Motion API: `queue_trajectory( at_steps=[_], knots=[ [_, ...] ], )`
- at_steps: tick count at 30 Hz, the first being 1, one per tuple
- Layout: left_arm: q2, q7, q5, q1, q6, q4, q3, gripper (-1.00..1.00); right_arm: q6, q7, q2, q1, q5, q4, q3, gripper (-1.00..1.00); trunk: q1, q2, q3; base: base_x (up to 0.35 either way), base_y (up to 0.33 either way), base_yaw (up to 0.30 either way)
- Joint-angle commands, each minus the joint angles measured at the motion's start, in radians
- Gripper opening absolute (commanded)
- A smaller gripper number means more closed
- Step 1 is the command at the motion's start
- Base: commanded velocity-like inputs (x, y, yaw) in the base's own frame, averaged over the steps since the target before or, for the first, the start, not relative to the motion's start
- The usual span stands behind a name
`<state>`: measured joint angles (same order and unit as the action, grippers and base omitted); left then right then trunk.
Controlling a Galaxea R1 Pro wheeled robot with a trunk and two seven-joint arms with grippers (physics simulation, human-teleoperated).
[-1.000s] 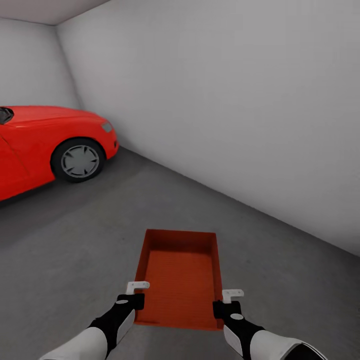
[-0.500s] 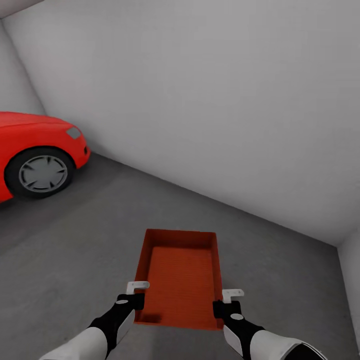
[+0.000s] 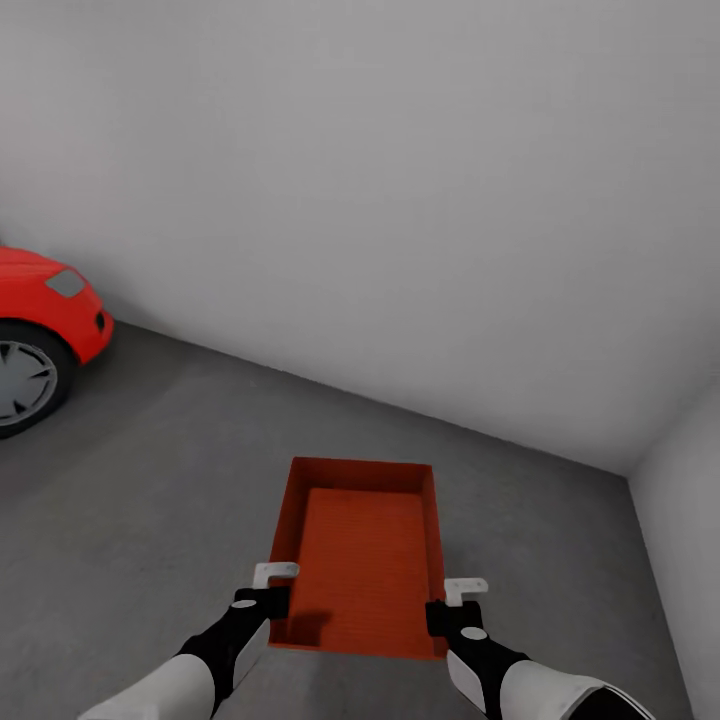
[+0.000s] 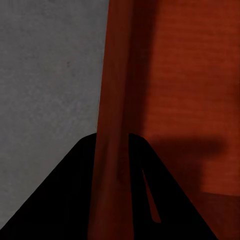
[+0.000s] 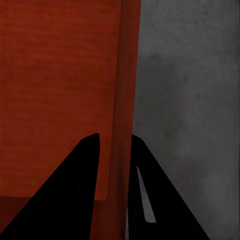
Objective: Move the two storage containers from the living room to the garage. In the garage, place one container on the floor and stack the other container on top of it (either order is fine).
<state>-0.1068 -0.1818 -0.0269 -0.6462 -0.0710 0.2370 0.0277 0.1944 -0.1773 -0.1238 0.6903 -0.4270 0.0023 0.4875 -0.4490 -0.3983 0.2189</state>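
I carry one red-orange storage container (image 3: 362, 550) in front of me, above the dark grey concrete floor (image 3: 150, 480) of the garage. It is an empty open-top bin with ribbed bottom. My left gripper (image 3: 272, 598) is shut on its left wall, which runs between the dark fingers (image 4: 75, 190) in the left wrist view of the container (image 4: 185, 75). My right gripper (image 3: 440, 610) is shut on the right wall, seen between its fingers (image 5: 160, 195) in the right wrist view of the container (image 5: 60, 90).
The front end and a wheel of a red car (image 3: 40, 320) show at the left edge. A plain white-grey wall (image 3: 400, 200) stands ahead, meeting another wall (image 3: 690, 520) in a corner at the right. Open concrete lies around the held bin.
The whole view has swung to the right: the red car has slid toward the left edge and the right corner of the room has come into sight. The bin stays gripped the same way.
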Motion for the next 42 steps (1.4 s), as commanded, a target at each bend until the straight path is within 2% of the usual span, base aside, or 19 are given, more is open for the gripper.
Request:
queue_trajectory(
  at_steps=[1,21,42],
  knots=[
    [0.001,-0.008,-0.009,0.0,-0.026,-0.001,0.006,-1.0,0.03,-0.067,0.03,0.002,-0.009,-0.001,0.006,-1.0,-0.001,-0.002,0.002,0.322,0.0,-0.283],
    [0.001,-0.009,-0.008,0.0,-0.026,0.001,0.006,-1.0,0.03,-0.067,0.03,0.002,-0.009,-0.001,0.006,-1.0,-0.001,-0.002,0.002,0.298,0.0,-0.283],
    [0.001,-0.01,-0.008,0.0,-0.026,0.001,0.006,-1.0,0.03,-0.067,0.03,0.002,-0.009,-0.001,0.006,-1.0,-0.001,-0.002,0.002,0.011,0.0,-0.283]
  ],
)
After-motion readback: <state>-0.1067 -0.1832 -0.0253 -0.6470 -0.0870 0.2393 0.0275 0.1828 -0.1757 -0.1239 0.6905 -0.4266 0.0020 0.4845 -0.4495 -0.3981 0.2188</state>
